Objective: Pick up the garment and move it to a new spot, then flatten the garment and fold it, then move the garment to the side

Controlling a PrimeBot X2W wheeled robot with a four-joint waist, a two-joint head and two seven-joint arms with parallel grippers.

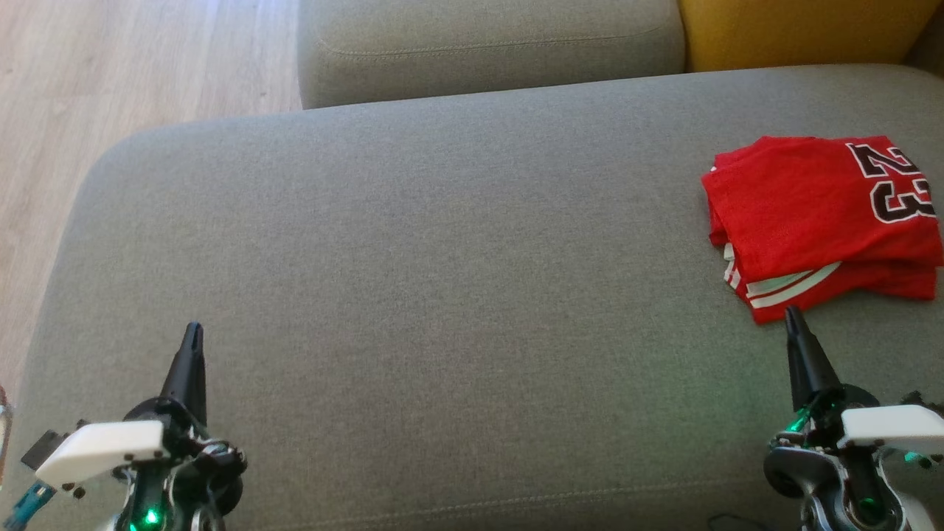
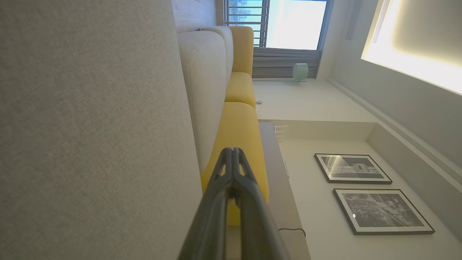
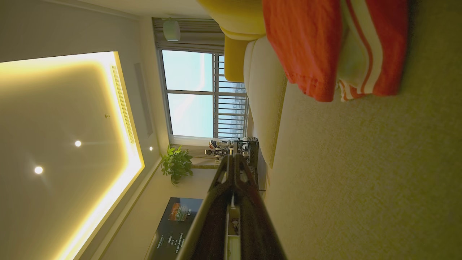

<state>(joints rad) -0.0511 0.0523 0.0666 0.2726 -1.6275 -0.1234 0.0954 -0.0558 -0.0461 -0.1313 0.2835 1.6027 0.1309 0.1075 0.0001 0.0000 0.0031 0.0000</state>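
Note:
The garment [image 1: 818, 221] is a red jersey with white stripes and a dark "23", lying folded into a compact stack at the right side of the grey cushion [image 1: 442, 295]. In the right wrist view the garment [image 3: 325, 43] shows at the top with its striped trim. My right gripper [image 1: 793, 313] is shut and empty, its tip just short of the garment's near edge. My left gripper [image 1: 194, 330] is shut and empty too, over the cushion's near left. Each wrist view shows its own pair of fingers pressed together: left gripper [image 2: 231, 151], right gripper [image 3: 234, 158].
A second grey cushion [image 1: 487, 44] and a yellow cushion [image 1: 796, 29] lie behind the work surface. Wooden floor [image 1: 110, 88] runs along the left. The cushion's left corner is rounded and drops off to the floor.

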